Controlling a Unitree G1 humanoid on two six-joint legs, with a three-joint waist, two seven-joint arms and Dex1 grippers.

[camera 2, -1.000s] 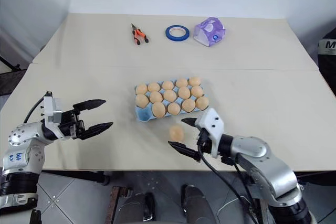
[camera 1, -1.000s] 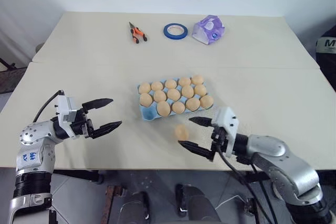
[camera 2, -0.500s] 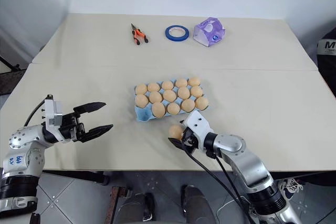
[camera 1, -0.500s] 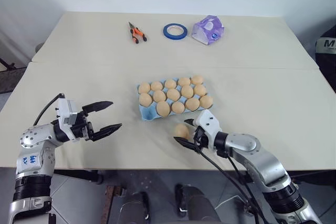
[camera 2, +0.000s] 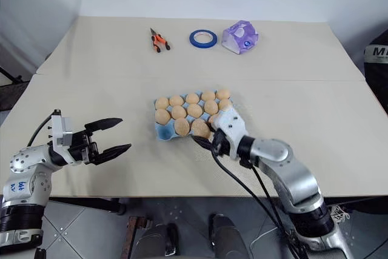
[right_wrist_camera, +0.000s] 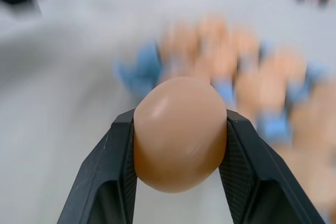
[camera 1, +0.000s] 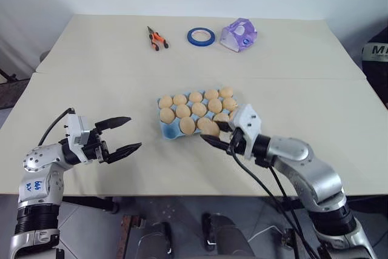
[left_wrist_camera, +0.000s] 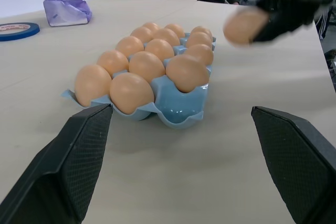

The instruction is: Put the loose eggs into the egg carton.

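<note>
The egg carton (camera 1: 171, 130) is a light-blue tray at mid-table, packed with tan eggs (camera 1: 199, 109). One cup at its near left corner (left_wrist_camera: 178, 111) stands bare. My right gripper (camera 1: 212, 133) is shut on one loose egg (right_wrist_camera: 180, 132), pinched between both fingers and held off the table at the carton's near edge. The left wrist view shows that egg (left_wrist_camera: 244, 26) in the air beyond the carton. To the carton's left, my left gripper (camera 1: 134, 131) hangs open and holds nothing, pointing toward the tray.
At the far side of the table lie orange-handled pliers (camera 1: 157, 38), a blue tape ring (camera 1: 200, 36) and a purple-and-white packet (camera 1: 238, 34). A seam crosses the table behind the carton. A dark object (camera 1: 376, 53) stands past the right edge.
My right gripper closed on the egg that lay on the table in front of the carton, then lifted it up to the carton's near edge. The left arm stayed still.
</note>
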